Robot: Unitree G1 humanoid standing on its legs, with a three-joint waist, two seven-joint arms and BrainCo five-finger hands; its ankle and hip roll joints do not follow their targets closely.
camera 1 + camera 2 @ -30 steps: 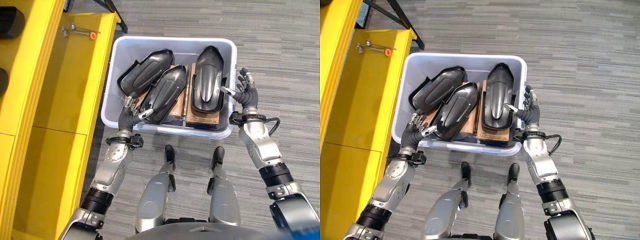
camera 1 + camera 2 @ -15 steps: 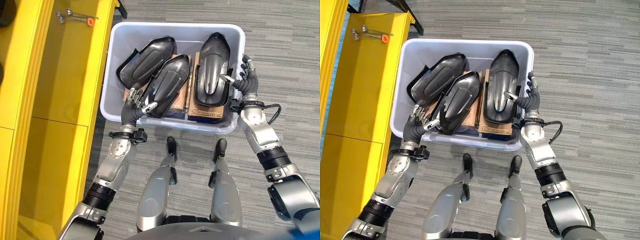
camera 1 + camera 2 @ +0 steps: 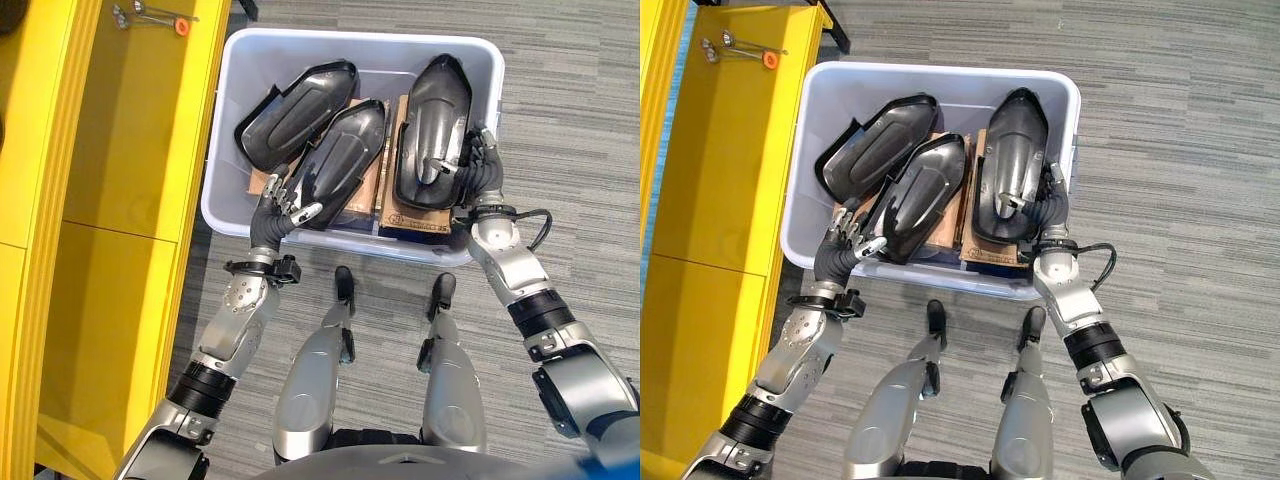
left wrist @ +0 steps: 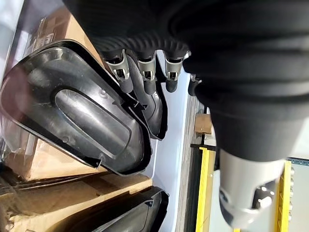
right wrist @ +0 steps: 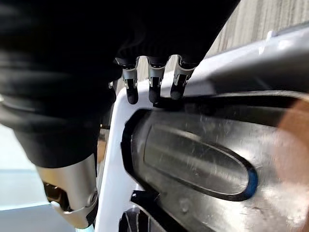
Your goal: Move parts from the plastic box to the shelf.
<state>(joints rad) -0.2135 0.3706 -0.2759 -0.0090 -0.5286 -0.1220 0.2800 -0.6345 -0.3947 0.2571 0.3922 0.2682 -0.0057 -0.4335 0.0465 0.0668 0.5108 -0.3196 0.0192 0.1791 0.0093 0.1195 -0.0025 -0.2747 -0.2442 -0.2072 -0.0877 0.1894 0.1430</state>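
Three black parts (image 3: 345, 165) lie in the plastic box (image 3: 240, 95) on the floor beside the yellow shelf (image 3: 120, 150); none has been moved. The left hand (image 3: 283, 205) reaches the middle part with relaxed, open fingers. The right hand (image 3: 478, 165) is at the right part's (image 3: 432, 130) edge, its fingers open.

Bright even light; glare on black parts (image 3: 432, 130); blurred wrist views.

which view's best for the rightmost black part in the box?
Left eye view: the rightmost black part shows whole, lying on cardboard in the plastic box. Right eye view matches. Right wrist view shows its edge close up; left wrist view shows other parts.
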